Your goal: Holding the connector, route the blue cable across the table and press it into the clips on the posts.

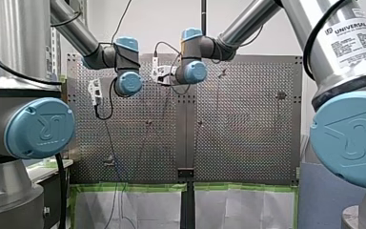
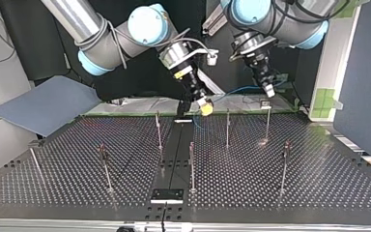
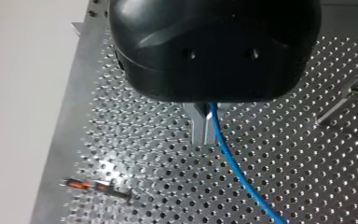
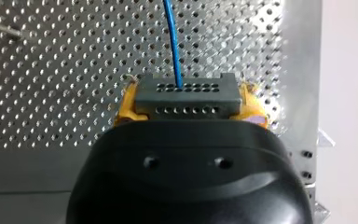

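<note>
Connector: a grey block (image 4: 188, 95) with rows of small holes; it sits between the yellow pads (image 4: 126, 106) of my right gripper (image 4: 188, 103), just ahead of the black body of the gripper.
Blue cable: the blue cable (image 4: 172, 42) comes out of the front face of the connector and runs straight ahead of the right gripper, above the table; in the top view, upper middle to upper right, it hangs (image 2: 241, 90) in a low curve between the two grippers, over the far edge of the table.
Right gripper: its two fingers pinch the connector from both sides; in the top view it (image 2: 204, 107) is at the upper middle of the frame, tilted down toward the far edge of the table.
Left gripper: my left gripper (image 3: 204, 133) has its metal fingers (image 3: 196, 126) pressed close together with the blue cable pinched between them; the cable goes on from the fingertips over the table; in the top view this gripper (image 2: 269, 91) is at the upper right, just above the tip of one post.
Posts: several thin upright posts (image 2: 227, 126) stand on the table, spread from the left to the right of the top view; the cable hangs behind them, apart from them.
Table: perforated metal (image 2: 319, 169); a black plate (image 2: 166, 195) lies at its lower middle edge; a grey sheet (image 2: 43, 104) is at the upper left of the top view, beside the corner of the table.
</note>
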You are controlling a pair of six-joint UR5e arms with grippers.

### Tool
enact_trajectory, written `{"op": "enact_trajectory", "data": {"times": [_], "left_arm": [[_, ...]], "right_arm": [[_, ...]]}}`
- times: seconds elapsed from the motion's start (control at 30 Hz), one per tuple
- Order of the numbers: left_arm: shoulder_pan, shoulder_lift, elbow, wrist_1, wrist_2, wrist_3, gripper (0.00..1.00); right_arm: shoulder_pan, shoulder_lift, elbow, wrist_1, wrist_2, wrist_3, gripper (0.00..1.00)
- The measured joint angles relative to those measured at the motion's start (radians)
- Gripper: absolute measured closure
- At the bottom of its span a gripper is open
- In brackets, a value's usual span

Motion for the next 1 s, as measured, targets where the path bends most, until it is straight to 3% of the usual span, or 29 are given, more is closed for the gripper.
{"op": "enact_trajectory", "data": {"times": [0.37, 0.63, 1.0], "left_arm": [[0.085, 0.009, 0.017, -0.006, 0.08, -0.045, 1.0], [0.16, 0.063, 0.062, -0.065, 0.155, -0.053, 1.0], [0.261, 0.049, 0.104, -0.087, 0.256, -0.08, 1.0]], "right_arm": [[0.006, 0.035, -0.078, 0.092, -0.001, 0.007, 1.0], [0.005, 0.077, -0.148, 0.119, -0.019, 0.03, 1.0], [0.015, 0.09, -0.239, 0.153, -0.031, 0.051, 1.0]]}}
